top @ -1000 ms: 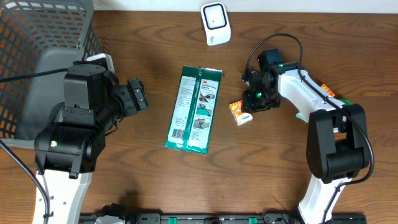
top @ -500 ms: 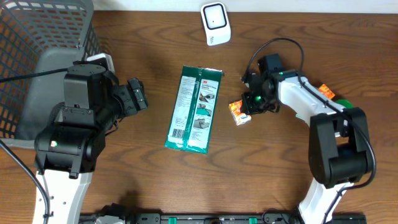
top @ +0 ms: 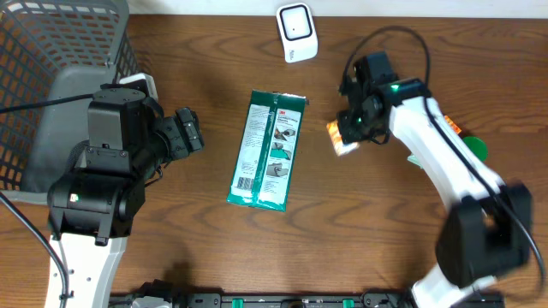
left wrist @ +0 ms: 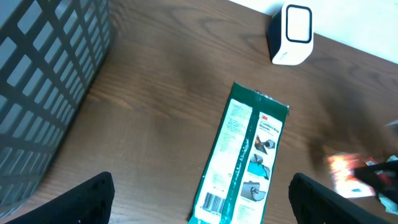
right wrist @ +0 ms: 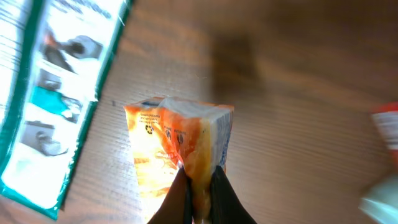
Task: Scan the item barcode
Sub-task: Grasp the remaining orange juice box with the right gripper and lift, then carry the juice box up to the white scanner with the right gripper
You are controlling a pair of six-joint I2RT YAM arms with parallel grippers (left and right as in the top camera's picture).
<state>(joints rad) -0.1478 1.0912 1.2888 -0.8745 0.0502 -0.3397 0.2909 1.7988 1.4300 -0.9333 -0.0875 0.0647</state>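
1. brown wooden table [top: 214, 248] is carrying one white scanner [top: 296, 32] at its far edge and one long green packet [top: 268, 151] in the middle; one grey basket [top: 34, 77] is filling the far left corner.
2. the right gripper [right wrist: 200, 186] is pinching one small orange packet [right wrist: 180, 155] by its corner, fingers pressed together, right of the green packet and apart from it.
3. the left gripper [top: 187, 133] is hanging spread wide beside the basket.
4. bare wood is showing between the orange packet and the scanner.
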